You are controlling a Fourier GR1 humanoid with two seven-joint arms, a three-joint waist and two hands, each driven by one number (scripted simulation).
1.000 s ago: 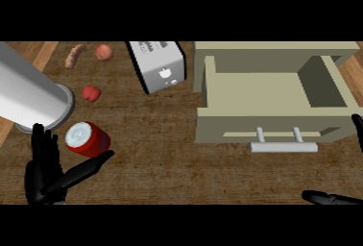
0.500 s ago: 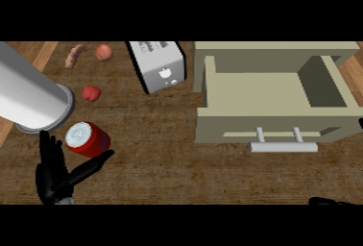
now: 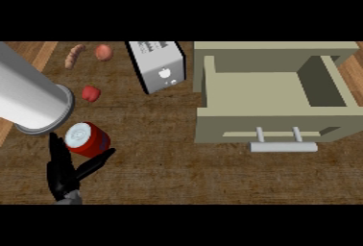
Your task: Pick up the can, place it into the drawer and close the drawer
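red with a white top, the can (image 3: 87,139) lies tilted on the brown wood-grain desk (image 3: 177,173), just below the rim of a big grey cylinder (image 3: 28,103) that enters from the left edge. my left robot hand (image 3: 65,173) sits right beneath the can, fingers straight and spread, one finger rising along the can's left side and the thumb reaching toward its lower right; i have hold of nothing, and i cannot tell whether my fingertips touch the can. there is a faint mark on the can's white lid, too small for me to read. my right robot hand is not in sight. well to the right stands the olive drawer (image 3: 273,93), pulled open, its pale bar handle (image 3: 282,146) facing me. between the can and the drawer, farther back, a grey and black box (image 3: 157,65) stands with a small white logo on its front and rows of print on its top that i cannot make out. a small red lump (image 3: 90,93), a pinkish round thing (image 3: 103,52) and a curved tan piece (image 3: 73,55) lie near the far left.
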